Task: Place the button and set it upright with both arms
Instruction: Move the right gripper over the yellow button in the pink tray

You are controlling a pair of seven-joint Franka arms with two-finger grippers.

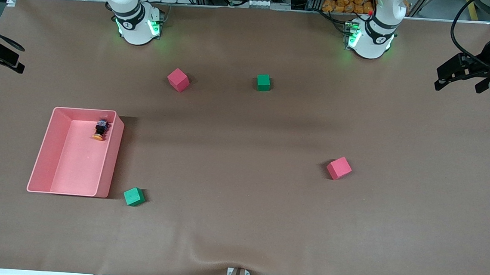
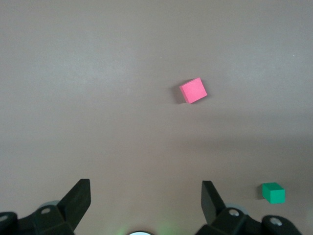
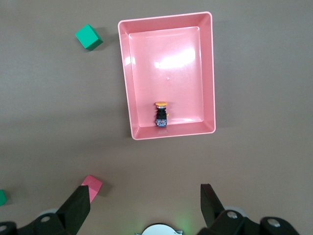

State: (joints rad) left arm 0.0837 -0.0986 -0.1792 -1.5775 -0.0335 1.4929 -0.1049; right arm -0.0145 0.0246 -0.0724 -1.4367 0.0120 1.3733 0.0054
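The button [image 1: 100, 129] lies on its side in the pink tray [image 1: 41, 153], in the part of the tray farther from the front camera, with its orange cap pointing toward that camera. In the right wrist view the button [image 3: 161, 113] rests close to one short wall of the tray [image 3: 124, 78]. My right gripper [image 3: 144, 188] hangs open and empty high over the table, at the right arm's end [image 1: 4, 58]. My left gripper [image 2: 145, 185] is open and empty too, up over the left arm's end [image 1: 462, 77].
Loose foam cubes sit on the brown table: a red cube [image 1: 178, 79] and a green cube [image 1: 263, 82] near the bases, another red cube [image 1: 339, 168] toward the left arm's end, and a green cube [image 1: 134, 196] beside the tray's near corner.
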